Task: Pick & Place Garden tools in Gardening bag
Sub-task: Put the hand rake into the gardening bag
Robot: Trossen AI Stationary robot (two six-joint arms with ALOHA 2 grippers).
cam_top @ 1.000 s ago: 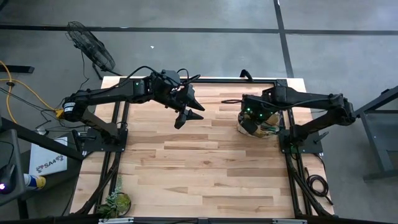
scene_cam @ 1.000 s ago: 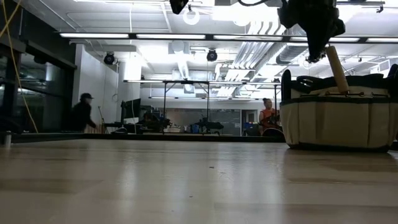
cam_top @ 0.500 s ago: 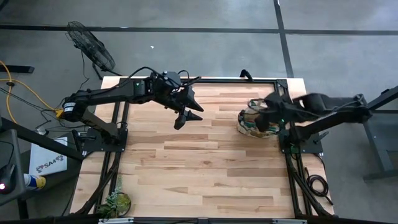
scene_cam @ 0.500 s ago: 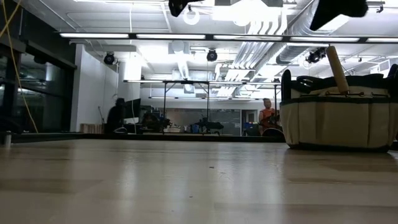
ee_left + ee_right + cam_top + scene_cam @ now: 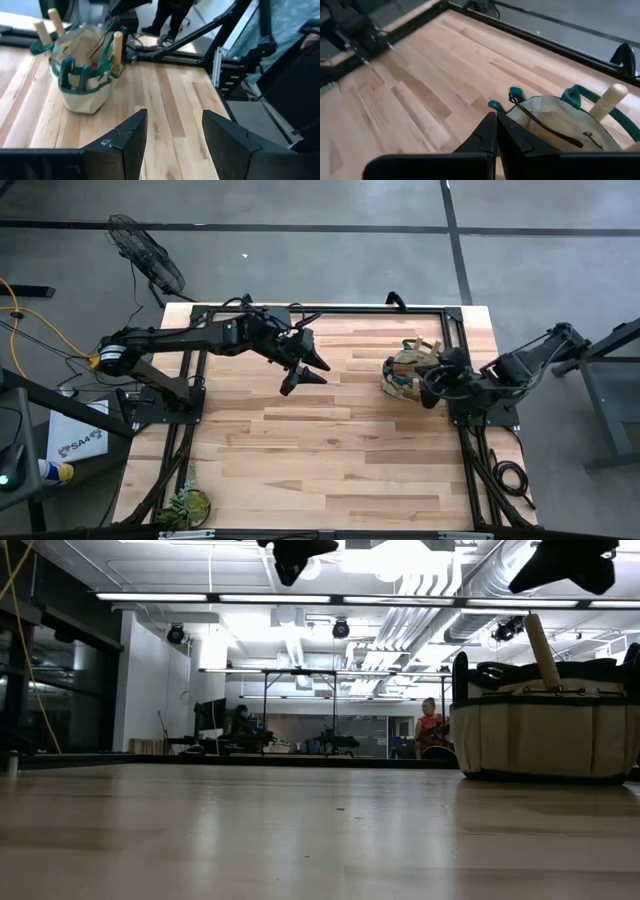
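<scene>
The small tan canvas gardening bag with green trim (image 5: 408,373) sits on the pale wooden tabletop (image 5: 320,450), close to the edge where the right arm stands. It is upright and open at the top. Light wooden tool handles (image 5: 118,50) stick up out of its top, one of them leaning (image 5: 543,652). Green loops and a dark cord hang over its rim (image 5: 555,131). A little bit of red shows inside, but I cannot tell what it is.

The right end effector (image 5: 436,385) is just beside the bag, on the side toward the right arm's base, and up off the wood. Its two dark fingers (image 5: 492,135) are pressed tight together, with nothing between them.

The left end effector (image 5: 305,368) hangs in the air well away from the bag, over the bare middle of the tabletop on the bag's far side from the right arm. Its two fingers (image 5: 131,140) stand wide apart and hold nothing. It points toward the bag.

A small leafy green plant clump (image 5: 187,505) sits far from the bag, at the tabletop's opposite corner by the left arm's side.

Far behind the bag, across the room, a person in an orange top (image 5: 432,728) can be seen.
</scene>
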